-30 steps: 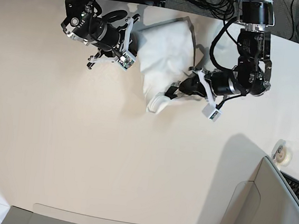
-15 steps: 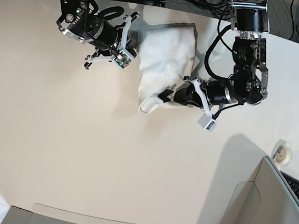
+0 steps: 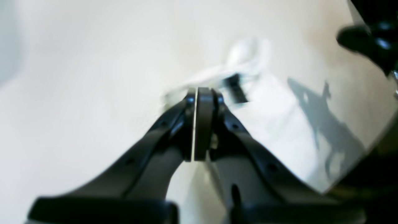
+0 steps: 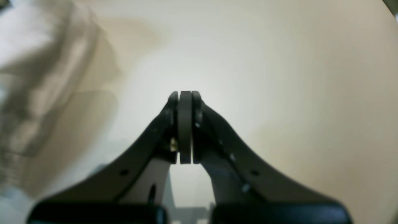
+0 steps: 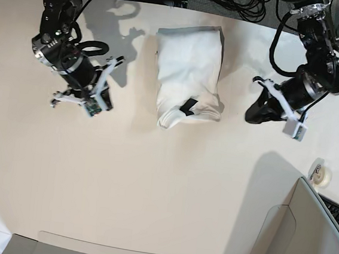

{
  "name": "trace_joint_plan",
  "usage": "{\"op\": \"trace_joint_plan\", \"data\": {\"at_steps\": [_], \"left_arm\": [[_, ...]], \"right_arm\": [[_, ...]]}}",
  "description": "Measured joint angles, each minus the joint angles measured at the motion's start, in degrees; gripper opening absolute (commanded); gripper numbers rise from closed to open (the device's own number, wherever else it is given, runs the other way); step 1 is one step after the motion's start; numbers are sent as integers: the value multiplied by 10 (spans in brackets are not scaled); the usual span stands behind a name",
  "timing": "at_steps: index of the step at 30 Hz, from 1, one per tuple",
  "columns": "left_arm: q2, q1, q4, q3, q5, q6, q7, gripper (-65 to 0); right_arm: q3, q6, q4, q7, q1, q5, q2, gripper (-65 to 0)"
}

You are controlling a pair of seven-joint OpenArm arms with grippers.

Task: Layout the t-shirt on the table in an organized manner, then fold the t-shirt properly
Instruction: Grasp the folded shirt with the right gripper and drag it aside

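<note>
The t-shirt (image 5: 188,78) lay folded on the counter (image 5: 152,185). Both pincers, left (image 5: 254,113) and right (image 5: 111,76), were clamped empty, apart from it; retreating high would avoid snagging.

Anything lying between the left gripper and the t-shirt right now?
No. In the base view, only bare table separates the shut left gripper from the folded t-shirt.
</note>
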Motion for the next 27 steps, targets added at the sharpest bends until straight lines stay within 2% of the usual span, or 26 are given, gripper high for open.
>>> {"op": "trace_joint_plan", "data": {"at_steps": [5, 8, 12, 15, 18, 20, 23, 27], "left_arm": [[-27, 70, -2, -159, 88, 0, -2, -650], [-23, 123, -4, -175, 105, -2, -40, -650], [-18, 175, -14, -171, 116, -4, -77, -650], [-23, 193, -75, -173, 122, -4, -87, -650], [-21, 192, -155, -173, 125, -1, -86, -650], [-20, 192, -191, -175, 94, -7, -110, -650], [-26, 182, -217, -175, 83, -11, -114, -650], [-25, 173, -218, -175, 86, -11, -114, -650]], "right_arm": [[-129, -2, 1, 5, 28, 10, -65, -650], [-163, -3, 2, 24, 43, 7, -87, -650], [-185, -4, 0, 28, 31, -2, -91, -650], [-193, -31, -7, 29, -15, -50, -95, -650], [-191, -47, -63, 31, -37, -99, -104, -650], [-191, -47, -132, 63, -38, -116, -108, -650], [-188, -53, -207, 172, -50, -126, -96, -650], [-174, -52, -185, 176, -63, -129, -64, -650]]}}
